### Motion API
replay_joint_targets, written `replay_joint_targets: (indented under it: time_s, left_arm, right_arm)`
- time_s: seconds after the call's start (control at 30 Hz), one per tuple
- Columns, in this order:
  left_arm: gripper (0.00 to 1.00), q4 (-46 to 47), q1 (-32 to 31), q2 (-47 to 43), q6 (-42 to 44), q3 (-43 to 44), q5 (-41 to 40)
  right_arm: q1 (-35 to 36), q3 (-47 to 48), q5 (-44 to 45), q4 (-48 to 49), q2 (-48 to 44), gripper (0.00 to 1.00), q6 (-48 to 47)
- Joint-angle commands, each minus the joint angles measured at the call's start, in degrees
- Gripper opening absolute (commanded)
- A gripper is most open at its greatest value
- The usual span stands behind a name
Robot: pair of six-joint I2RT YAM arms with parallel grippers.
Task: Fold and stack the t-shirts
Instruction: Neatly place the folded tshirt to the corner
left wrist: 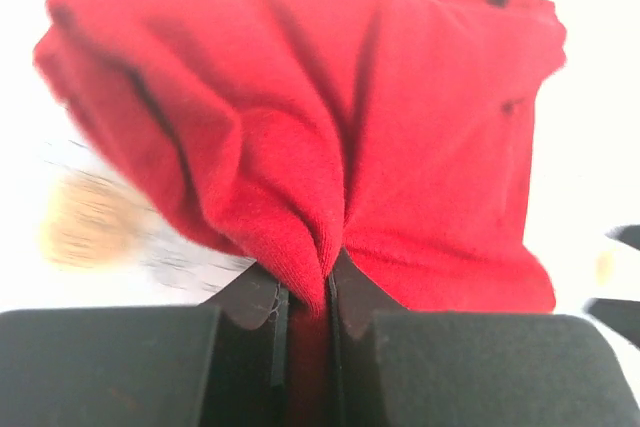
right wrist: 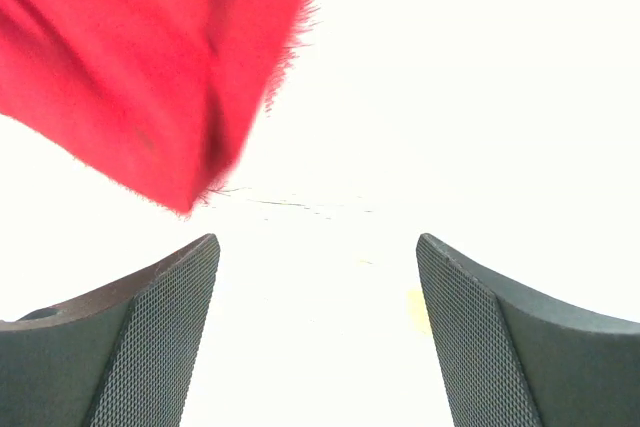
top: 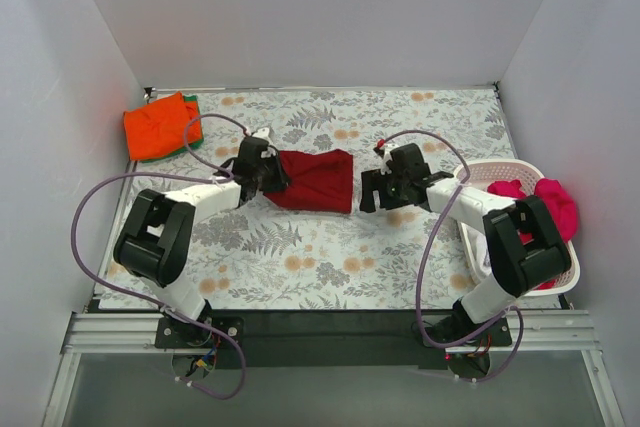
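Note:
The dark crimson t-shirt (top: 318,180) lies folded on the middle of the table. My left gripper (top: 268,175) is shut on its left edge; in the left wrist view the cloth (left wrist: 330,137) bunches up between my jaws (left wrist: 310,297). My right gripper (top: 371,190) is open and empty just right of the shirt, whose corner (right wrist: 140,67) shows at upper left of the right wrist view, ahead of the fingertips (right wrist: 190,277). An orange t-shirt (top: 157,127) lies folded on a green one (top: 190,133) at the far left. Magenta-pink shirts (top: 553,202) and white cloth (top: 484,254) sit in the basket.
A pink laundry basket (top: 497,169) stands at the right edge of the table. The table has a floral cover (top: 330,257). White walls enclose the back and both sides. Purple cables loop from both arms.

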Motion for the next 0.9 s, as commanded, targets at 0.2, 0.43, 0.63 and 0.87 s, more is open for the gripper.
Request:
replay_joint_targets:
  time_s: [0.2, 0.43, 0.63, 0.87]
  left_arm:
    - [0.0, -9.02, 8.84, 2.18, 16.94, 15.22, -1.4]
    - [0.0, -17.37, 12.18, 10.7, 24.67, 31.12, -0.25]
    - [0.0, -23.08, 16.75, 16.06, 28.54, 41.86, 1.77]
    - [0.0, -32.73, 22.72, 23.89, 33.11, 58.11, 5.02]
  right_arm:
    - [-4.04, 7.21, 0.34, -2.31, -4.52, 0.74, -2.45]
    - [-7.46, 5.72, -4.49, 1.73, -2.41, 0.74, -3.59]
    - [-9.84, 4.05, -8.89, 5.33, -1.09, 0.74, -4.29]
    - [-11.42, 1.5, -11.97, 9.11, -1.44, 0.74, -4.21]
